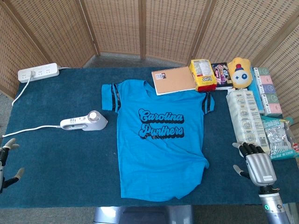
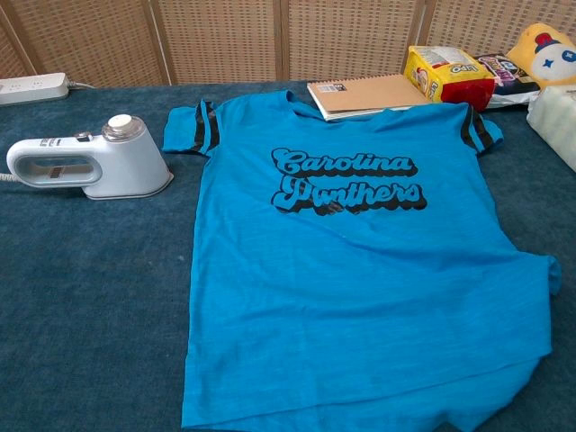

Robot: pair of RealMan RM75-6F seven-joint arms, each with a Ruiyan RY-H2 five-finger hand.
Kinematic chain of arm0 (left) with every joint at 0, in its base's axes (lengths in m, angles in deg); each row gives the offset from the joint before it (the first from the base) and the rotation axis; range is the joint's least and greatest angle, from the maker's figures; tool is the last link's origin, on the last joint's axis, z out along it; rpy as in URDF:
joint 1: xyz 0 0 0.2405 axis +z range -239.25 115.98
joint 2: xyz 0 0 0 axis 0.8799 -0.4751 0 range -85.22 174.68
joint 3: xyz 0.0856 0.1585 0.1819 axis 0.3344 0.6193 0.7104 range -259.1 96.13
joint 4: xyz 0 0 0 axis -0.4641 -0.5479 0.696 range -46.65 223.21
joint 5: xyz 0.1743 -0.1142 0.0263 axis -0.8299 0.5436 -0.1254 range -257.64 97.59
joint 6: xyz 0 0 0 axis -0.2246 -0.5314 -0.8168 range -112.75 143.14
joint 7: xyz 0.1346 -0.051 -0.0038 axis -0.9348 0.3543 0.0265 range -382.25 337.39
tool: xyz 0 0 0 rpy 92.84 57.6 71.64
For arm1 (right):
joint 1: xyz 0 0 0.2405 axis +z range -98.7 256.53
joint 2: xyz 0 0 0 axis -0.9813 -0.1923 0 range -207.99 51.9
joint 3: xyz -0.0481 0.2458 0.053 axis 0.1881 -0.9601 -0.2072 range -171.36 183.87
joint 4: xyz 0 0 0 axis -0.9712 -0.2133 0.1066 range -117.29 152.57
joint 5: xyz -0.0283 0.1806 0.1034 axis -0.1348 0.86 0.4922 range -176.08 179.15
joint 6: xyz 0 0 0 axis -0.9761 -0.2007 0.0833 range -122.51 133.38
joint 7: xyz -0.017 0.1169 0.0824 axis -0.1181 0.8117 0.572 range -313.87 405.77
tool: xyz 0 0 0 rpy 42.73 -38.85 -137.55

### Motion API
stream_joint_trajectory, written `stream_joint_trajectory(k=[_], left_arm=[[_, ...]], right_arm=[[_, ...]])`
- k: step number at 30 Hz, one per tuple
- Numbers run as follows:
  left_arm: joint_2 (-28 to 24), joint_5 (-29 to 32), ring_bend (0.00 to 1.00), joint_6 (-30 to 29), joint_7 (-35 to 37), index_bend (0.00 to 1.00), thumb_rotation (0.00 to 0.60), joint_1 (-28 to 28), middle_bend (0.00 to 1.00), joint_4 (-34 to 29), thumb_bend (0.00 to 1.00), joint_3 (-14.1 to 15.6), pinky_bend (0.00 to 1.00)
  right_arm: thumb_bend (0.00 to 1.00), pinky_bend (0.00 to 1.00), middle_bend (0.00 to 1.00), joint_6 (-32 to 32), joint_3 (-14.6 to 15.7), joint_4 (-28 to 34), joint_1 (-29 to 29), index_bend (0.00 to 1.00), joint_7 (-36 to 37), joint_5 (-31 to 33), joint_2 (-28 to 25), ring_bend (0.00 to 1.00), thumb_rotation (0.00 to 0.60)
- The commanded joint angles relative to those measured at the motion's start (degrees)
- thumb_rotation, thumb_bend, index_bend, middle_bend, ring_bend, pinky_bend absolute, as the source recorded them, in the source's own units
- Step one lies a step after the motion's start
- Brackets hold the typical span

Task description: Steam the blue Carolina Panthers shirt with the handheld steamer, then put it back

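Blue cotton Carolina Panthers shirt [image 1: 161,140] lies flat between the hands, up and left of the right hand [image 1: 256,162]; soft, light, likely to drag and bunch under the steamer. White plastic handheld steamer [image 1: 85,122], corded, sits up and right of the left hand [image 1: 9,161]; rigid, moderate heft, best gripped around its looped handle. Both hands empty, fingers spread.

A blue Carolina Panthers shirt [image 2: 360,288] lies flat on the dark blue carpeted surface [image 2: 90,315], the white handheld steamer [image 2: 90,164] just beside its left sleeve (not touching); a tan spiral notebook [image 2: 364,95] overlaps the collar.
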Motion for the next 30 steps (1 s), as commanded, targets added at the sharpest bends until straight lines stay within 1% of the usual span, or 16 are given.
stream_joint_trajectory(k=[1,7,15,22,27,30], left_arm=[[-0.01,-0.33,0.21,1.01,-0.25,0.06,0.597,-0.69,0.26,-0.47,0.27,0.13,0.32],[-0.06,-0.89,0.21,1.5,-1.18,0.06,0.594,-1.41,0.26,-1.33,0.27,-0.06,0.32],[-1.47,-0.85,0.21,2.37,-2.15,0.06,0.597,-2.76,0.26,-2.96,0.27,-1.01,0.32],[-2.6,-0.26,0.21,4.59,-3.25,0.06,0.598,-4.81,0.26,-4.9,0.27,-1.98,0.32],[-2.88,-0.05,0.21,4.98,-4.39,0.06,0.596,-5.48,0.26,-6.13,0.27,-2.3,0.32],[-2.96,-0.06,0.21,5.03,-4.89,0.06,0.597,-5.67,0.26,-6.61,0.27,-2.3,0.32]], right_arm=[[0.23,0.32,0.3,0.3,0.09,-0.25,0.06,0.27,0.55,0.05,0.09,0.32,0.6],[0.23,0.33,0.3,0.91,0.91,-0.88,0.15,0.27,1.37,-0.83,-0.08,0.32,0.6],[0.23,0.36,0.3,3.25,3.23,-2.7,1.54,0.28,2.12,-4.33,0.22,0.32,0.6],[0.2,0.34,0.3,5.07,4.79,-6.43,3.3,0.28,0.91,-7.78,3.27,0.31,0.6],[0.17,0.33,0.3,5.86,5.58,-9.03,4.06,0.27,-0.36,-9.23,5.24,0.3,0.6],[0.17,0.33,0.3,5.8,5.85,-10.7,4.26,0.27,-0.38,-9.75,6.25,0.3,0.6]])
